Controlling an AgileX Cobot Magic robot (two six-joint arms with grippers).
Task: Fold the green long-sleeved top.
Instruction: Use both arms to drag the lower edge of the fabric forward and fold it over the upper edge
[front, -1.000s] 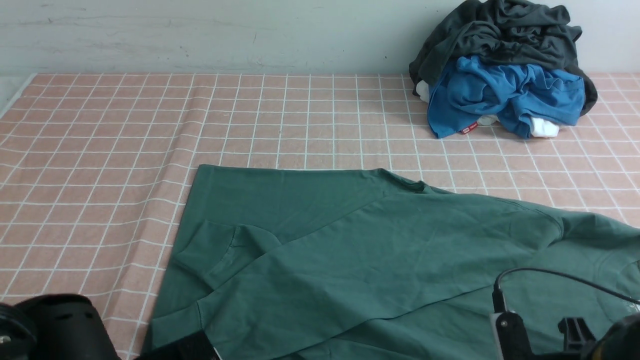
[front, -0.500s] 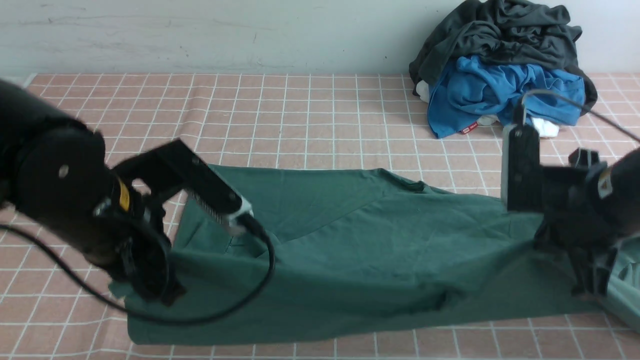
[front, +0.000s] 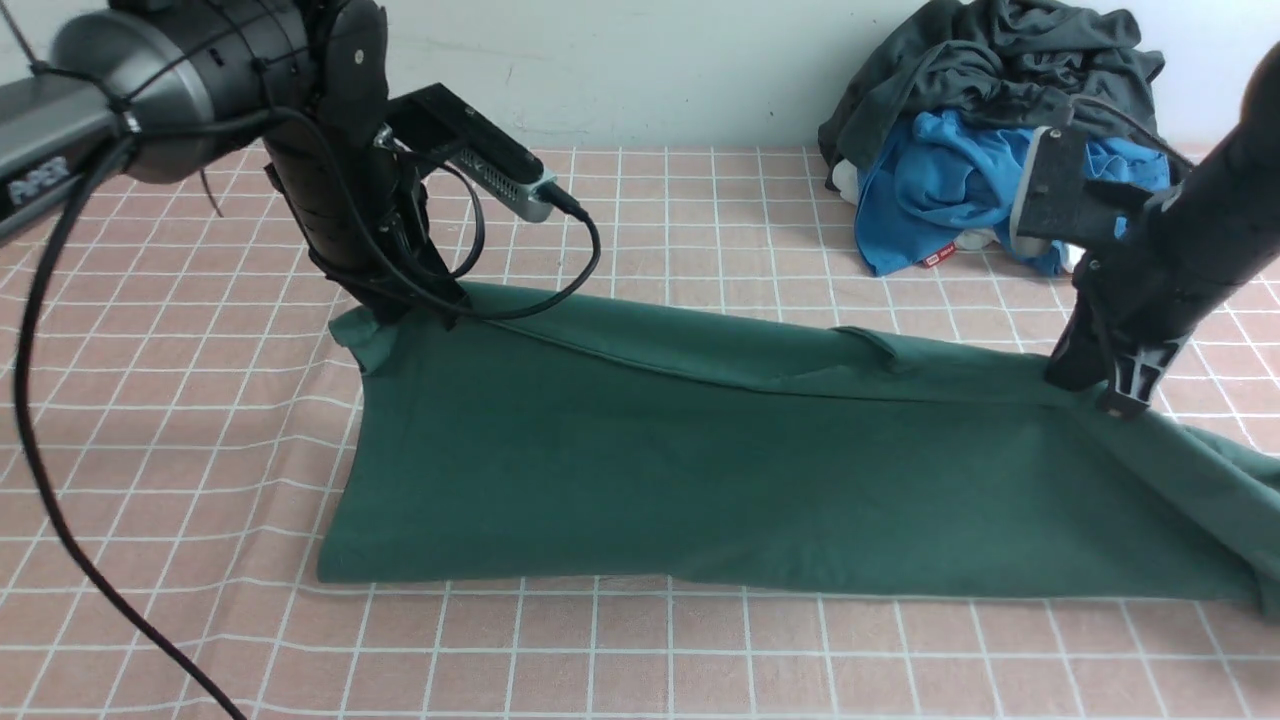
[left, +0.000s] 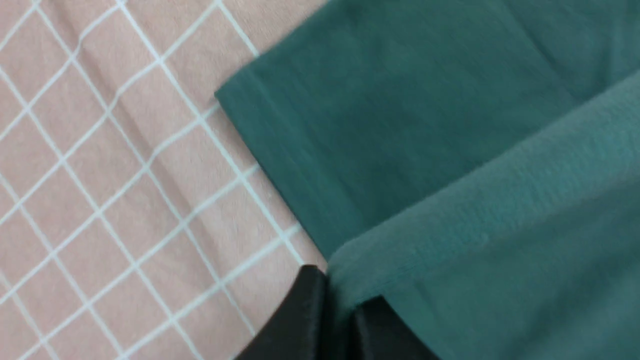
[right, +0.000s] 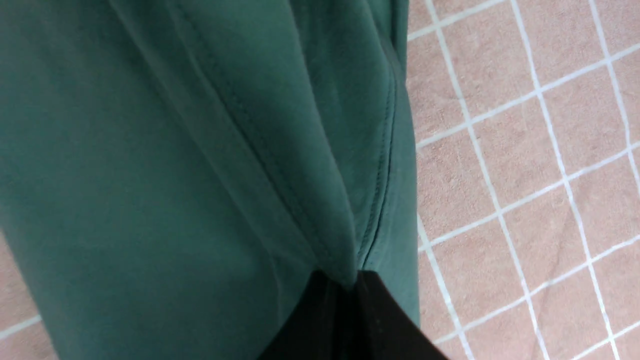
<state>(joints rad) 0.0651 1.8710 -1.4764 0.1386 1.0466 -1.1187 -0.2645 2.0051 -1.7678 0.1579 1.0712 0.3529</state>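
Now we have the green long-sleeved top (front: 700, 460) doubled over into a long band across the middle of the frame, from left of centre to the right edge, partly held up over the pink checked tablecloth (front: 640, 230). Our left gripper (front: 410, 312) is at the band's upper left corner, its jaws pressed together on a fold of the cloth, as the left wrist view shows. Our right gripper (front: 1100, 385) pinches the upper edge at right the same way, jaws tight on a seamed ridge of fabric.

Half a second ago both grippers sat lower in the frame, with the cloth bunched between them. Since then we have carried the held edge up toward the far side, and the top layer is still held up over the lower one. A second ago the top lay spread open, with our arms at the bottom edge.

At upper right, against the wall (front: 650, 60), a heap of dark grey, blue and white clothes (front: 1000, 130) lies apart from the top.
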